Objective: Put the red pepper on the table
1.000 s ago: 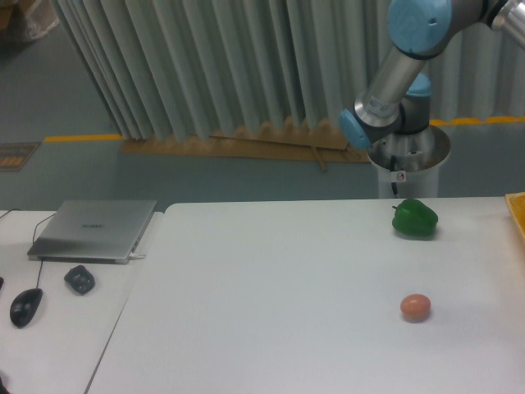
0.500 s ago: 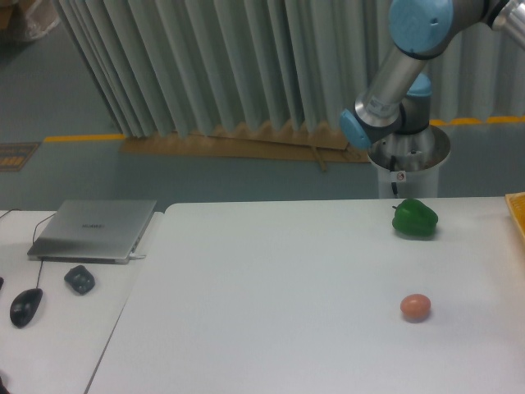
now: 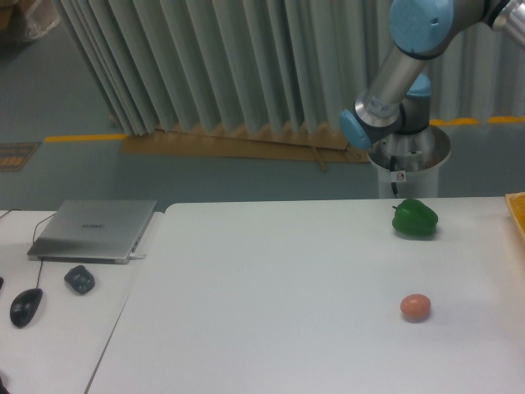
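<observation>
The red pepper is out of view. The large white table (image 3: pixel 271 295) fills the lower part of the camera view. Only the arm's lower links and blue joints (image 3: pixel 385 98) show, rising from the base behind the table's far right edge and running out of frame at the top right. The gripper itself lies outside the frame.
A green bell pepper (image 3: pixel 414 218) sits on the table near the far right. An orange-pink egg-shaped ball (image 3: pixel 415 307) lies in front of it. An orange object's edge (image 3: pixel 518 215) shows at the right border. On the adjoining desk are a laptop (image 3: pixel 94 230), a mouse (image 3: pixel 25 307) and a dark lump (image 3: pixel 79 279).
</observation>
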Controlling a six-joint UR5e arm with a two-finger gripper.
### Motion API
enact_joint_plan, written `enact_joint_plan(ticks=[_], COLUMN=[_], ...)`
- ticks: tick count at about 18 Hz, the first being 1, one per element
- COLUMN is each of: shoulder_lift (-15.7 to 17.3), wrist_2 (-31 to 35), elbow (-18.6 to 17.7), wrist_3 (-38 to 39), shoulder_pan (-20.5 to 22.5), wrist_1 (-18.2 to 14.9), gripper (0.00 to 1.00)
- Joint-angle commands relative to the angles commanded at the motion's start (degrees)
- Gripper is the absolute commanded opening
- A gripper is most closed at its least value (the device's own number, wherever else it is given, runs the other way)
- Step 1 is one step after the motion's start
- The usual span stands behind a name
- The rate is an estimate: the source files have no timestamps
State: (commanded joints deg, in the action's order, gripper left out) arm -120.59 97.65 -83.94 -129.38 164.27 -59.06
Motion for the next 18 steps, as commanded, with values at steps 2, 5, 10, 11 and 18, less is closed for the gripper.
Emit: enact_joint_plan(ticks=[2, 5, 10, 11, 18], shoulder_lift=[0.18, 0.79, 2.72, 3.42, 6.33], wrist_2=[0.17, 0.09, 0.09, 0.09, -2.01], elbow=[0.26, 0.44, 0.35, 0.27, -0.44], wrist_3=[0.0, 1.4, 5.35, 6.06, 16.86], shoulder_pan=[0.0, -0.09, -0.7, -0.79, -3.51], wrist_1=[-0.18, -0.44, -3.16, -4.21, -9.48], gripper=[0.51, 0.51, 0.51, 0.51, 0.51])
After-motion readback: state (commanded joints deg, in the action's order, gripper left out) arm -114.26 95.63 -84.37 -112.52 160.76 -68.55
